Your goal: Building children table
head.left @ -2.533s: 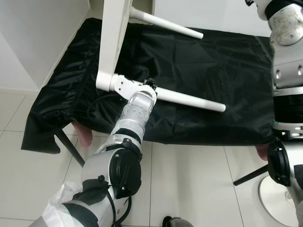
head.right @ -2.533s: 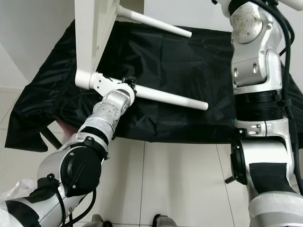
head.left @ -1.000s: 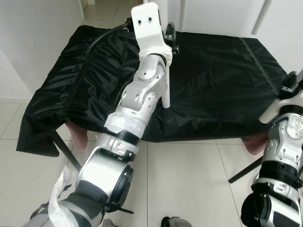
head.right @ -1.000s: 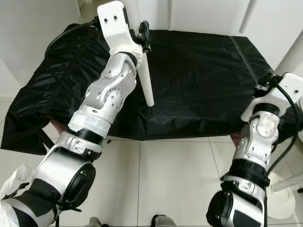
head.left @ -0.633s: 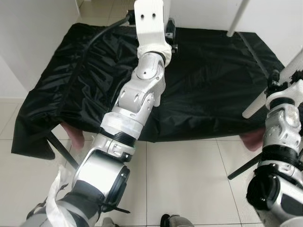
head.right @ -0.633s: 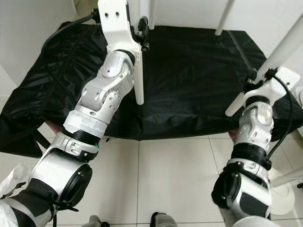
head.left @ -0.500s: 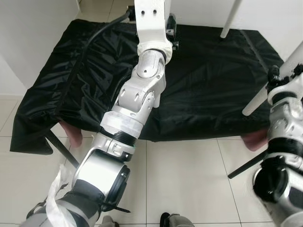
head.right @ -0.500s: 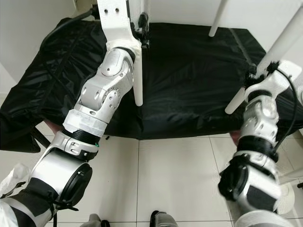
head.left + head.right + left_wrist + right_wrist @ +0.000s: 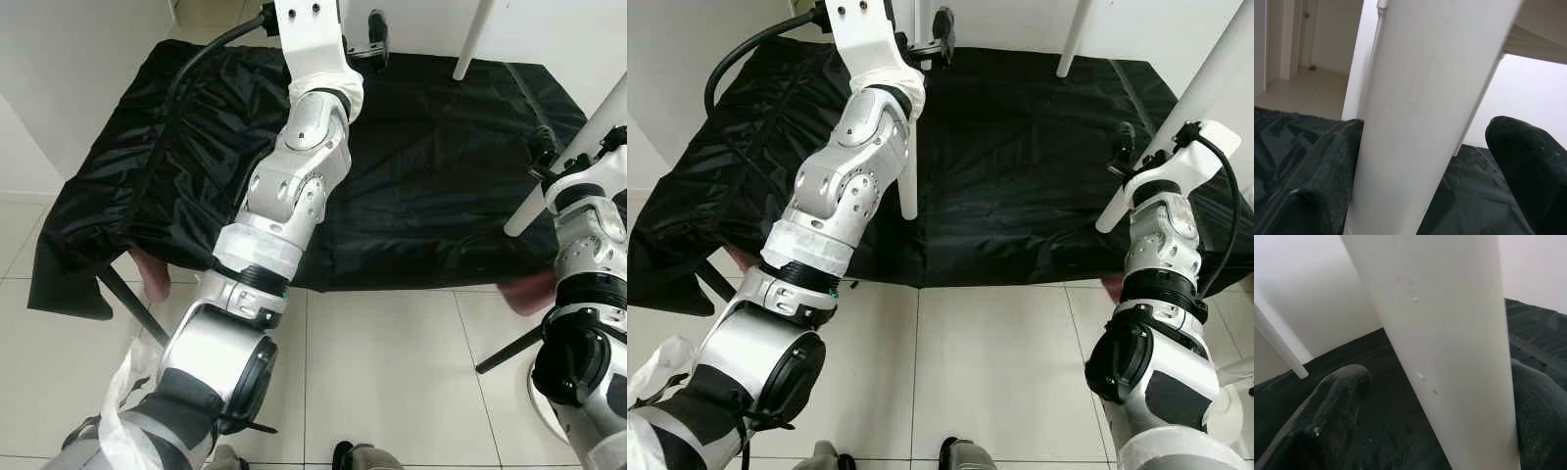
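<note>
The white children's table stands with its legs down on a surface covered by black cloth [image 9: 1019,147]. My left gripper [image 9: 1425,127] is raised at the near-left leg [image 9: 908,186]. The leg rests against one finger [image 9: 1327,186], the other finger [image 9: 1528,166] stands apart, so the gripper is open. My right gripper [image 9: 1141,152] is at the near-right leg [image 9: 1215,83]. That leg [image 9: 1449,357] lies between its fingers with a gap to one finger [image 9: 1332,421], so it is open too. A far leg [image 9: 1073,44] stands at the back.
The cloth-covered surface rests on black stand legs [image 9: 132,304] [image 9: 509,351] over a white tiled floor [image 9: 382,372]. A white wall [image 9: 69,69] runs along the left. Pink parts [image 9: 529,292] poke out under the cloth's front edge.
The table went from lying on its side to upright with legs down. Since half a second ago, one finger of each gripper has swung away from its leg.
</note>
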Robot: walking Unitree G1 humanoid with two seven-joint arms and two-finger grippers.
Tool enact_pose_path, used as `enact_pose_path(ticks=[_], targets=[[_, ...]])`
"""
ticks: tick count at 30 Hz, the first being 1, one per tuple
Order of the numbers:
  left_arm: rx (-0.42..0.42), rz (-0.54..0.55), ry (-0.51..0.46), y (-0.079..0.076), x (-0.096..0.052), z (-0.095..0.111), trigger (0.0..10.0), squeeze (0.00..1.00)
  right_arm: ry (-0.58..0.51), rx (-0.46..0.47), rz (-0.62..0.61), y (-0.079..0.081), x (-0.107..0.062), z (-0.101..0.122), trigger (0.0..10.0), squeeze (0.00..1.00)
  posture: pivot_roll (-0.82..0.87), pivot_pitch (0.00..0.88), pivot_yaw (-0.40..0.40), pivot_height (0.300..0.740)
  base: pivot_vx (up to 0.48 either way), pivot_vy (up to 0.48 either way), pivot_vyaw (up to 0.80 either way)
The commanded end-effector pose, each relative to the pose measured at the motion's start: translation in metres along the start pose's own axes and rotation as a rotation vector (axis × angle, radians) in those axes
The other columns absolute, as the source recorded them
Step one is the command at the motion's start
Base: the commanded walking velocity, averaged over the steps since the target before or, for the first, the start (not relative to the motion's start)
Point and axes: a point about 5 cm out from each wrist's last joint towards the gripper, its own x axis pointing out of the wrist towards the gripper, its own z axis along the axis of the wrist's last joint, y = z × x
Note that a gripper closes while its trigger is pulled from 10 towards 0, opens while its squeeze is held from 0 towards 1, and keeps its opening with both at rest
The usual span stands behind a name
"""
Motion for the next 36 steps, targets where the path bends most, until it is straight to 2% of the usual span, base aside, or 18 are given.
enact_pose_path(ticks=[1,5,7,9,11,12,14,16,18,19,20,24,26,28,31,36], targets=[[0.026,-0.354,-0.027,-0.035,-0.010,0.007,10.0,0.00,0.047,0.011,0.072,0.014,-0.004,-0.019,10.0,0.00,-0.01,0.152,0.005,0.740,0.000,0.000,0.00],[0.034,-0.380,-0.026,-0.035,-0.015,0.005,10.0,0.00,0.023,-0.015,0.074,0.014,-0.006,-0.020,10.0,0.00,-0.01,0.154,0.006,0.740,0.000,0.000,0.00],[0.057,-0.417,-0.031,-0.028,-0.026,-0.001,10.0,0.00,-0.065,-0.054,0.057,0.013,-0.013,-0.017,10.0,0.00,-0.01,0.156,0.005,0.740,0.000,0.000,0.00],[0.057,-0.417,-0.031,-0.028,-0.026,-0.001,10.0,0.00,-0.065,-0.054,0.057,0.013,-0.013,-0.017,10.0,0.00,-0.01,0.156,0.005,0.740,0.000,0.000,0.00],[0.133,-0.427,-0.044,-0.016,-0.038,-0.009,10.0,0.00,-0.187,-0.022,0.016,0.007,-0.024,-0.013,10.0,0.00,-0.01,0.155,0.004,0.740,0.000,0.000,0.00],[0.133,-0.427,-0.044,-0.016,-0.038,-0.009,10.0,0.00,-0.187,-0.022,0.016,0.007,-0.024,-0.013,10.0,0.00,-0.01,0.155,0.004,0.740,0.000,0.000,0.00],[0.201,-0.402,-0.062,-0.008,-0.044,-0.012,10.0,0.00,-0.253,0.025,-0.012,0.002,-0.033,-0.012,10.0,0.00,-0.01,0.154,0.004,0.740,0.000,0.000,0.00],[0.201,-0.402,-0.062,-0.008,-0.044,-0.012,10.0,0.00,-0.253,0.025,-0.012,0.002,-0.033,-0.012,10.0,0.00,-0.01,0.154,0.004,0.740,0.000,0.000,0.00],[0.322,-0.368,-0.092,-0.001,-0.050,-0.013,10.0,0.00,-0.297,0.097,-0.016,-0.001,-0.040,-0.013,10.0,0.00,0.00,0.152,0.009,0.740,0.000,0.000,0.00],[0.322,-0.368,-0.092,-0.001,-0.050,-0.013,10.0,0.00,-0.297,0.097,-0.016,-0.001,-0.040,-0.013,10.0,0.00,0.00,0.152,0.009,0.740,0.000,0.000,0.00],[0.413,-0.366,-0.127,0.001,-0.055,-0.013,10.0,0.00,-0.324,0.148,-0.016,-0.003,-0.044,-0.012,10.0,0.00,0.01,0.153,0.012,0.740,0.000,0.000,0.00],[0.422,-0.358,-0.135,0.002,-0.057,-0.012,10.0,0.00,-0.335,0.165,-0.018,-0.004,-0.045,-0.011,10.0,0.00,0.01,0.153,0.012,0.740,0.000,0.000,0.00],[0.427,-0.339,-0.140,0.005,-0.060,-0.011,10.0,0.00,-0.351,0.195,-0.032,-0.007,-0.046,-0.009,10.0,0.00,0.01,0.151,0.012,0.740,0.000,0.000,0.00],[0.411,-0.351,-0.127,0.008,-0.067,-0.012,10.0,0.00,-0.368,0.199,-0.039,-0.008,-0.049,-0.008,10.0,0.00,0.02,0.150,0.013,0.740,0.000,0.000,0.00],[0.398,-0.365,-0.123,0.009,-0.071,-0.013,10.0,0.00,-0.374,0.200,-0.044,-0.009,-0.050,-0.008,10.0,0.00,0.02,0.150,0.013,0.740,0.000,0.000,0.00],[0.406,-0.393,-0.093,0.015,-0.082,-0.018,10.0,0.00,-0.395,0.150,-0.095,-0.013,-0.056,-0.008,10.0,0.00,0.02,0.145,0.009,0.740,0.000,0.000,0.00]])
